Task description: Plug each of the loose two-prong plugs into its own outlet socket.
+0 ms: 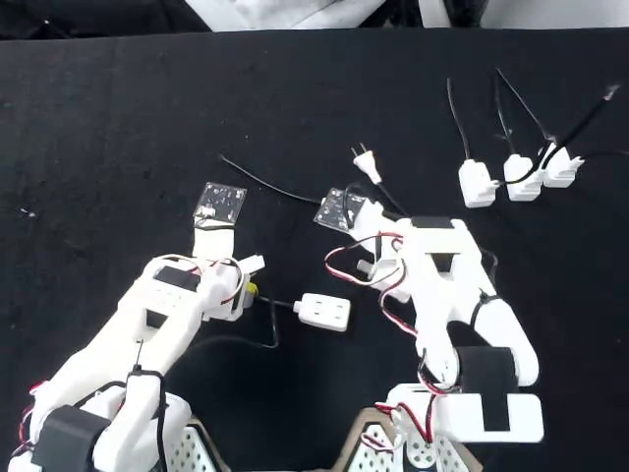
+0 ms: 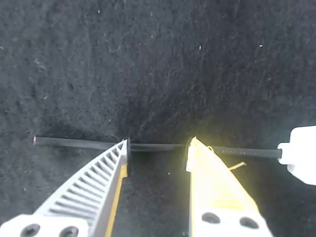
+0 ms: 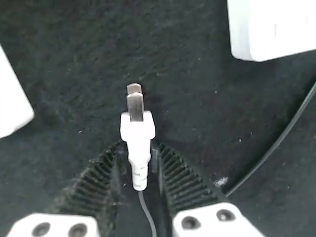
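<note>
Right gripper (image 3: 138, 149) pinched plug (image 3: 138, 129) by its tail, so prongs could twist at insertion. Left gripper (image 2: 159, 143) was part open, astride cord (image 2: 74, 143).

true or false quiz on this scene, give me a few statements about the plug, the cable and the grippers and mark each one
1. The left gripper is open, astride a black cable. True.
2. The plug at the right gripper is plugged in. False: its two prongs are bare.
3. Three white blocks with cords lie together at the table's far right. True.
4. The table is white. False: it is black.
</note>
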{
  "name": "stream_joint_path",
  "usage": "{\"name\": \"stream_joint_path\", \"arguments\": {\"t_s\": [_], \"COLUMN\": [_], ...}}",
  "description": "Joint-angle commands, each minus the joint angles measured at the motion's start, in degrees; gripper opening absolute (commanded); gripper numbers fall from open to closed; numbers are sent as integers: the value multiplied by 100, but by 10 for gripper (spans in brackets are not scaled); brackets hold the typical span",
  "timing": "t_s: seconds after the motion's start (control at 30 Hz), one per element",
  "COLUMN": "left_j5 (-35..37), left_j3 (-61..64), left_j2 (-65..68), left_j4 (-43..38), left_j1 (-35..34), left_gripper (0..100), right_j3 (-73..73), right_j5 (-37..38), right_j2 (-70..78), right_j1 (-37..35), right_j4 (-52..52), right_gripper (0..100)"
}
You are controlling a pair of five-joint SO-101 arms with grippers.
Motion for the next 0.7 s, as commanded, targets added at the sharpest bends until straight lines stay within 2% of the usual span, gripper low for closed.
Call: {"name": "stream_joint_path", "arguments": {"t_s": [0.0, 0.17, 0.23, 0.43, 0.57, 0.67], "left_j5": [70, 70, 70, 70, 70, 70], "left_j3": [48, 48, 48, 48, 48, 48], "left_j2": [-114, -114, -114, -114, -114, -114], "left_j4": [-88, -88, -88, -88, -88, -88], "left_j1": [4, 4, 4, 4, 4, 4], "left_gripper": [198, 198, 198, 198, 198, 198], "right_j3": [-382, -875, -1130, -1684, -1613, -1587], "right_j5": [62, -26, -53, -343, -457, -440], "right_j2": [31, 31, 31, 31, 31, -31], "right_j1": [26, 88, 149, 589, 712, 738], "right_j4": [158, 1064, 1213, 1240, 1266, 1512], "right_gripper": [20, 201, 229, 145, 6, 11]}}
